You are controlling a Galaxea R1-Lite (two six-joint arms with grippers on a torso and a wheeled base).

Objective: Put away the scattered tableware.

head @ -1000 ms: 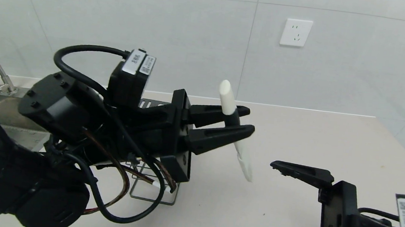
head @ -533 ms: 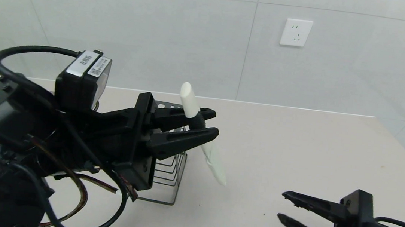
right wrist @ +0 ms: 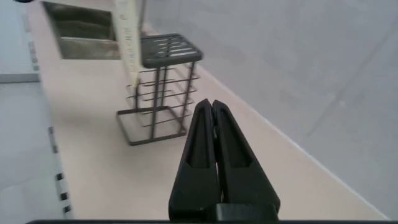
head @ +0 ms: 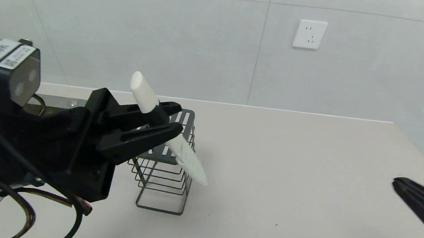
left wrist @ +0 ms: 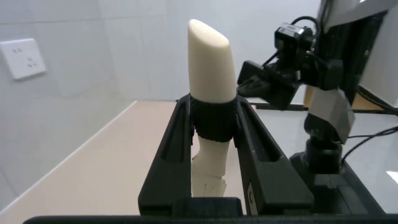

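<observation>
Your left gripper (head: pixel 177 118) hangs above the counter (head: pixel 290 162) with its jaws clamped on the dark collar of a white knife (head: pixel 188 160), caught beside the wire rack (head: pixel 161 192) that is to receive it.

The knife lies aslant. Its handle points up and back toward your left. Its blade runs down and out to your right. In the head view the blade crosses the near right corner of the rack's slotted top, and the tip ends lower than that top. The right wrist view puts the blade beside the rack rather than over a slot, though how far it stands off in depth cannot be read for certain.

That is the relation the coming move turns on. The slots open upward and the blade does not point straight down into them. The tip appears to sit off the rack's side and below its rim. By this reading you would need to lift the knife, bring its long axis nearer upright, and carry the tip back over a slot before lowering.

The left arm is the nearer one and has the load. Your right gripper (right wrist: pixel 212 111) is moving well apart at the counter's right end, jaws pressed together on nothing, pointing toward the rack.
</observation>
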